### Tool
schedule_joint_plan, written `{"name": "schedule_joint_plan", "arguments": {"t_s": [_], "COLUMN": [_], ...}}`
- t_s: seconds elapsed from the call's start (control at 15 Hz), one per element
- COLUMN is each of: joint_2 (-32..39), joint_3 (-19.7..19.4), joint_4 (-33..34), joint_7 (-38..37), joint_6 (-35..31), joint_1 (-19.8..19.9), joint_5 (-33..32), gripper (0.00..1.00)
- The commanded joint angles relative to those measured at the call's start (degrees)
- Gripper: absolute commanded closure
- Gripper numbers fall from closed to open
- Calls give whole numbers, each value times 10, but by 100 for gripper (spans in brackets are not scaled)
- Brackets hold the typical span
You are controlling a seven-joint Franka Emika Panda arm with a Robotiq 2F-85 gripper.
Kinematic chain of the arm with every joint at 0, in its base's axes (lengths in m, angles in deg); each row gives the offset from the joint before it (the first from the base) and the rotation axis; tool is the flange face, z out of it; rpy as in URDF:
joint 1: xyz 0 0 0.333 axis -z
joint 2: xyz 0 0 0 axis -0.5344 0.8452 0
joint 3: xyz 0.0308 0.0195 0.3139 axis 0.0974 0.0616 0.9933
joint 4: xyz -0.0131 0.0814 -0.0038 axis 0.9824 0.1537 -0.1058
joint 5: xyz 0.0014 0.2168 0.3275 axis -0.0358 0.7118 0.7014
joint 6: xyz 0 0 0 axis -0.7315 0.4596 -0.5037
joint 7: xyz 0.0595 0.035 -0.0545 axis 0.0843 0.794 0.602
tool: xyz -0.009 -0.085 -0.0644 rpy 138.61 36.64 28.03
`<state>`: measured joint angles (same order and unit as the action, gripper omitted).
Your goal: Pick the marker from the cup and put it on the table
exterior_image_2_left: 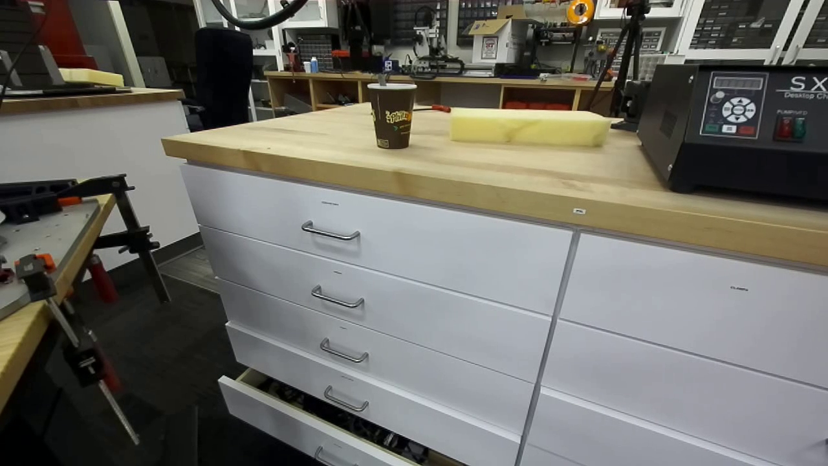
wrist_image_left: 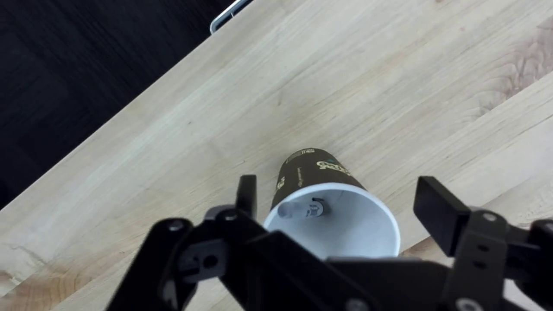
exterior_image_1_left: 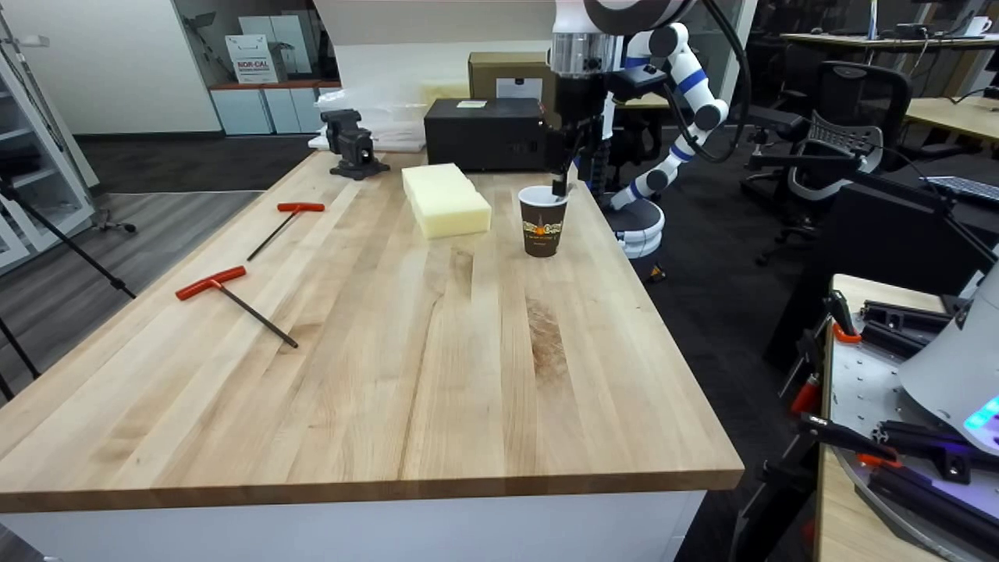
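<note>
In my wrist view, the end effector (wrist_image_left: pixel 337 194) stands with its jaws wide apart and nothing gripped. I can see the marker (wrist_image_left: pixel 302 210) leaning inside the paper coffee cup (wrist_image_left: pixel 319 175), its upper end (exterior_image_2_left: pixel 382 79) above the rim in an exterior view. The cup stands upright on the butcher-block bench (exterior_image_1_left: pixel 406 375), near a pale yellow block (exterior_image_1_left: pixel 449 204).

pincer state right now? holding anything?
Pincer: open, fingers apart in the wrist view, holding nothing; the marker is in the cup.
</note>
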<state>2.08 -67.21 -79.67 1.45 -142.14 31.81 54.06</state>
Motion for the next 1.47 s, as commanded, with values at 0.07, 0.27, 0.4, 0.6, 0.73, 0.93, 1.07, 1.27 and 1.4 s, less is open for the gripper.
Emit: {"name": "schedule_joint_plan", "arguments": {"t_s": [0.07, 0.27, 0.4, 0.6, 0.73, 0.93, 1.07, 1.27, 1.4], "joint_2": [10, 15, 14, 15, 15, 16, 19, 27, 34], "joint_3": [-2, -2, -2, -3, -4, -6, -8, -10, -9], "joint_4": [9, 10, 7, 12, 13, 13, 18, 25, 32], "joint_7": [-6, -6, -7, -8, -7, -6, -7, -6, -6], "joint_6": [0, -1, -3, 0, 0, -2, 0, -5, -6], "joint_1": [1, 0, 0, 0, 1, 2, 2, 3, 2], "joint_5": [-17, -24, -30, -38, -42, -48, -51, -52, -53], "gripper": [12, 37, 51, 13, 6, 0, 0, 8, 24]}}
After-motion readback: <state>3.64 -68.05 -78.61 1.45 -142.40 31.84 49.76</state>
